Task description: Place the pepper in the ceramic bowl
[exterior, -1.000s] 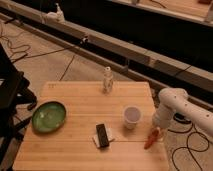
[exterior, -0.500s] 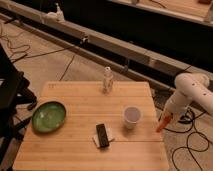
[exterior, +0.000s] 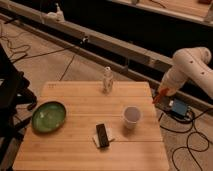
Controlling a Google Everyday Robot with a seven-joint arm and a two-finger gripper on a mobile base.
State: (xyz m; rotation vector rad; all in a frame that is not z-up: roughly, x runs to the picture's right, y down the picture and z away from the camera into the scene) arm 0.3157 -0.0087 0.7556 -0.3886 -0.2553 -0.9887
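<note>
Lifted from the table's [exterior: 75,97] near-right corner, the pepper [exterior: 157,98] now hangs in the air past the right edge, tip down. The gripper [exterior: 161,93] is closed on its upper end, with the white arm [exterior: 192,67] bent above. A white cup [exterior: 131,116] is nearest on the table, between pepper and ceramic bowl [exterior: 49,117] at far left. A black block on a white card [exterior: 102,135] sits near-centre, a small clear bottle [exterior: 107,80] at the far edge, and a blue box [exterior: 178,107] on the floor.

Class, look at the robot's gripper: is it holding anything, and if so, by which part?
The gripper, past the right edge of the table, holds the pepper by its upper end. The rest of it points down and left, in the air.
</note>
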